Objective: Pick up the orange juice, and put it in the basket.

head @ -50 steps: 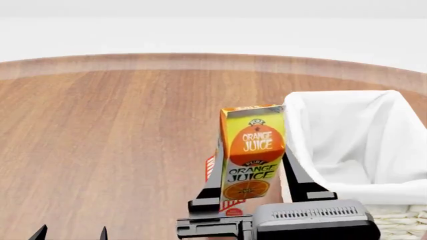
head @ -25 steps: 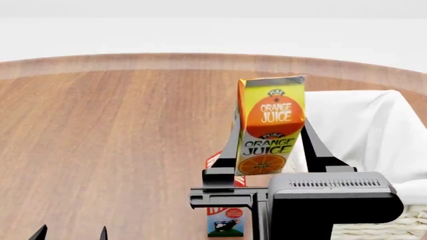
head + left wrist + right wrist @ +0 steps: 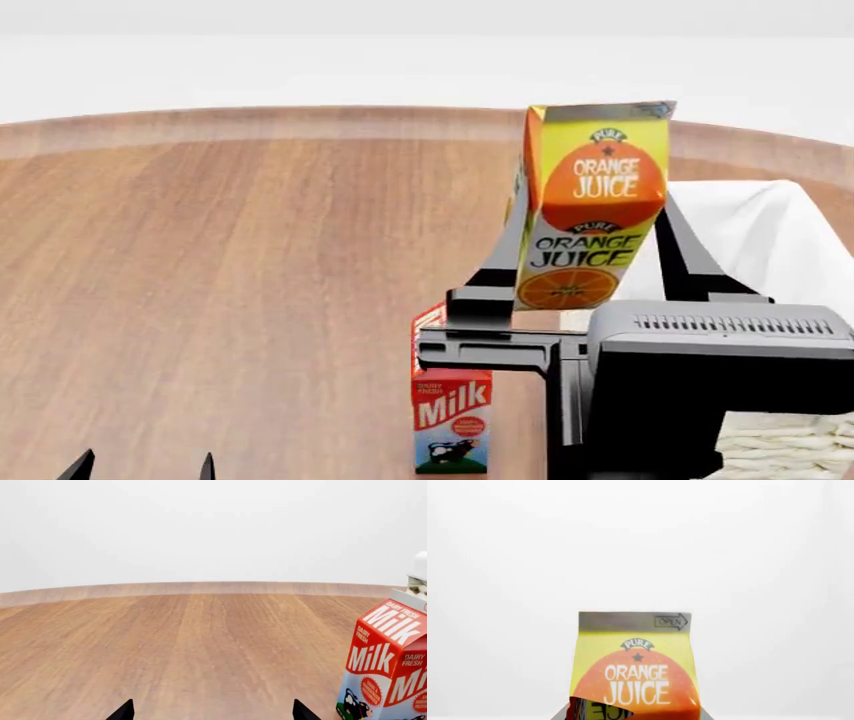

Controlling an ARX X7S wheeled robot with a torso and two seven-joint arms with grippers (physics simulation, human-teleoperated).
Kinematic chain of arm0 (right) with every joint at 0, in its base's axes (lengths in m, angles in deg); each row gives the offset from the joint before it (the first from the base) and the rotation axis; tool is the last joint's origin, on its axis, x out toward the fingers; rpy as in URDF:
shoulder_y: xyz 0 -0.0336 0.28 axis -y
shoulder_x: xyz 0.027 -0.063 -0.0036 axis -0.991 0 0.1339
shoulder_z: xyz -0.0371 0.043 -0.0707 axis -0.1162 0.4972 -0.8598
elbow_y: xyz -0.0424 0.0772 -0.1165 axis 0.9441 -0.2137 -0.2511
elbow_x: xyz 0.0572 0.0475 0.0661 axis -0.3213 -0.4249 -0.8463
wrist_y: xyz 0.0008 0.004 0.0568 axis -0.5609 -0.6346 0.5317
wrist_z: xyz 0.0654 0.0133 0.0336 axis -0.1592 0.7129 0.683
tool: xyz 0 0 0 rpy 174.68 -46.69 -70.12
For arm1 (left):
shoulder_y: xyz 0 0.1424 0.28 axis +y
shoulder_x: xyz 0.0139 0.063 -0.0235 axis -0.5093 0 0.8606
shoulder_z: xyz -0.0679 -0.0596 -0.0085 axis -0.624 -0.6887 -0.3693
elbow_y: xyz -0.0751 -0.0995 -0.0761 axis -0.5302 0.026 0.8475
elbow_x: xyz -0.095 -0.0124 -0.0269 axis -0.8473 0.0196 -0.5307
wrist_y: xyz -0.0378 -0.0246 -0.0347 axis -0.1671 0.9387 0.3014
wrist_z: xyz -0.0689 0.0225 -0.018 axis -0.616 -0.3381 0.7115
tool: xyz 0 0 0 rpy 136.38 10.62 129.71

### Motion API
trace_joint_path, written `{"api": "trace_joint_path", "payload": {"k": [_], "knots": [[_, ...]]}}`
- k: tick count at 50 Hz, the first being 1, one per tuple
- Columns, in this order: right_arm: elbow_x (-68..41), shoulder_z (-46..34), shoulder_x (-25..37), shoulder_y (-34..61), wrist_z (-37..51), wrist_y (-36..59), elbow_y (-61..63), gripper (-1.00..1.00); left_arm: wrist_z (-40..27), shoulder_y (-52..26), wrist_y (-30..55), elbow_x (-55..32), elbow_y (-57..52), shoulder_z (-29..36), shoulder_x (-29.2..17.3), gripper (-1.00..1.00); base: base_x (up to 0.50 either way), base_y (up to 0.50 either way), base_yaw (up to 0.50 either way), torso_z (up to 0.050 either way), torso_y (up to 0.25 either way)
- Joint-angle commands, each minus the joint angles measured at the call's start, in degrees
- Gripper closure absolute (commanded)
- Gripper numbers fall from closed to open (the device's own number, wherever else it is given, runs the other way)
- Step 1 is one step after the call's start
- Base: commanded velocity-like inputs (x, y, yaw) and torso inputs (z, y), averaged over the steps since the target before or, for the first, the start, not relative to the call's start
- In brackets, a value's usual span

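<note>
The right gripper (image 3: 587, 290) was clamped on the juice (image 3: 593, 205), held high beside the basket (image 3: 781, 225), probably to clear its rim. The left gripper (image 3: 211, 712) hung spread, empty.

Smooth wood-grain table (image 3: 240, 260), printed card orange juice (image 3: 591, 205), white cloth-lined wicker basket (image 3: 787, 440).

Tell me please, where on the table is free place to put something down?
The round wooden table is bare from the red-and-white Milk carton leftward and to the far edge. It is crowded on the right: the cream wicker basket and the right pincer holding the yellow-orange juice carton.
</note>
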Motion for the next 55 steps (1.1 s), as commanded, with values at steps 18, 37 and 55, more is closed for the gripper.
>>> {"api": "trace_joint_path", "payload": {"k": [18, 37, 55], "knots": [[1.3, 4.1, 1.8, 1.9, -0.1, 0.1, -2.4, 1.0, -0.3, -0.1, -0.2, -0.3, 0.0, 0.4, -0.3, -1.0, 0.0, 0.0, 0.0, 0.001, 0.001], [1.6, 6.0, 2.3, 3.0, -0.7, -2.4, -9.5, 1.0, -0.6, -0.2, -0.2, -0.5, 0.1, 0.7, -0.5, -1.0, 0.0, 0.0, 0.0, 0.0, 0.001], [1.8, 5.5, 0.3, 9.2, -1.3, -2.5, -20.4, 1.0, -0.8, -0.3, -0.3, -0.6, 0.1, 0.9, -0.6, -1.0, 0.0, 0.0, 0.0, 0.0, 0.001]]}}
